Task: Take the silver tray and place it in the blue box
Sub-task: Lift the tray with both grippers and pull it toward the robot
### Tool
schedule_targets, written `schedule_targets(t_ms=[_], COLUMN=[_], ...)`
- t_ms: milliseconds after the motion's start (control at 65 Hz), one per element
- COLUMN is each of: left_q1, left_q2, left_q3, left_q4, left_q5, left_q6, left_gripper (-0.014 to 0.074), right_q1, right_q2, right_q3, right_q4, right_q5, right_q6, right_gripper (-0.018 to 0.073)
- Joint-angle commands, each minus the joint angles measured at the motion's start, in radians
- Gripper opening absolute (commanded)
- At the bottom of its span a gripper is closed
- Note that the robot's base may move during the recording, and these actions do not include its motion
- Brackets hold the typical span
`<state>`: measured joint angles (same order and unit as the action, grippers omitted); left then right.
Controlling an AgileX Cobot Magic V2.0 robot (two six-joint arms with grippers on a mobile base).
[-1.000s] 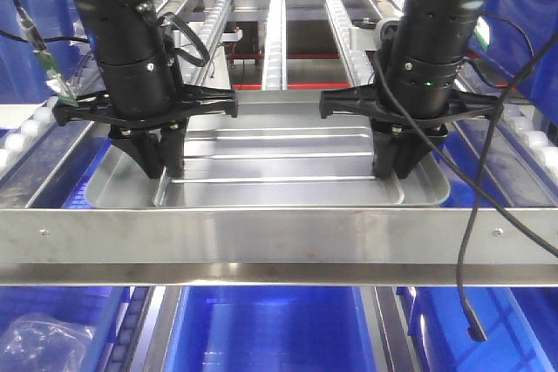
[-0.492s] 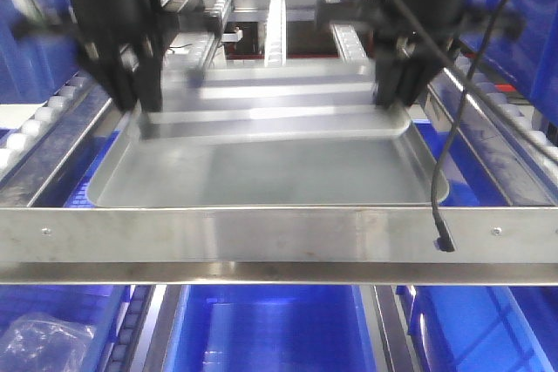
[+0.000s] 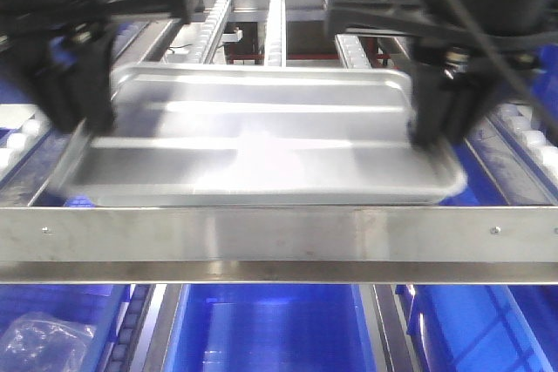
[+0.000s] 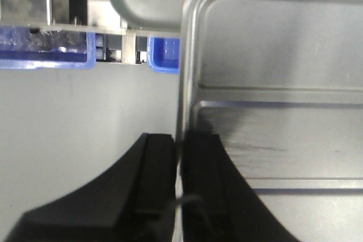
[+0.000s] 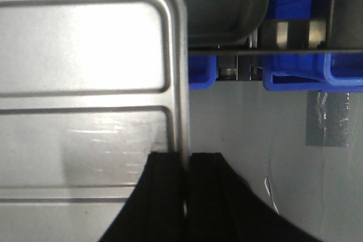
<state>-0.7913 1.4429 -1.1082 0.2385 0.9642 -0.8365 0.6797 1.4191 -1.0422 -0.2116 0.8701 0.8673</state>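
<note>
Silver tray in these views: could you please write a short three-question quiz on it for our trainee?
1. True or false: only one gripper holds the silver tray.
2. The left gripper has its jaws: A) clamped on the tray's rim; B) open above the tray; C) pressed on its centre.
3. Fill in: the right gripper is shut on the tray's ____ rim.
Key: 1 false; 2 A; 3 right.

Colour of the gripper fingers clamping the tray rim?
Black, best seen in the left wrist view: fingers on the silver tray.
</note>
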Motion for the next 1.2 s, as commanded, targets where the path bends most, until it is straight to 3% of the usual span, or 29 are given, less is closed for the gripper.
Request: schedule_targets(t_ms=[0, 108, 462, 723, 1185], left_q1=[-0.068, -0.100, -0.100, -0.100, -0.100], left_q2=[-0.088, -0.123, -0.133, -0.133, -0.133], left_q3=[0.037, 0.072, 0.074, 0.074, 0.074], left_q4=[0.013, 0.018, 0.025, 0.028, 0.020], left_q5=[-0.054, -0.056, -0.054, -0.053, -0.056], left_q6=[-0.093, -0.124, -0.118, -0.056, -0.082], left_gripper=[-0.0007, -0.0007, -0.0007, -0.0007, -0.0007], right_q1=[0.025, 0.041, 0.051, 0.051, 0.051], right_q2=[-0.080, -0.114, -0.143, -0.143, -0.143], right_q3=[0.020, 0.062, 0.083, 0.083, 0.083], right_q4=[-0.010, -0.011, -0.025, -0.027, -0.043], right_q5=[-0.072, -0.067, -0.058, -0.071, -0.063], right_q6=[0.045, 0.062, 0.063, 0.062, 0.038], right_gripper=[0.0053, 0.0053, 0.0053, 0.0053, 0.0053])
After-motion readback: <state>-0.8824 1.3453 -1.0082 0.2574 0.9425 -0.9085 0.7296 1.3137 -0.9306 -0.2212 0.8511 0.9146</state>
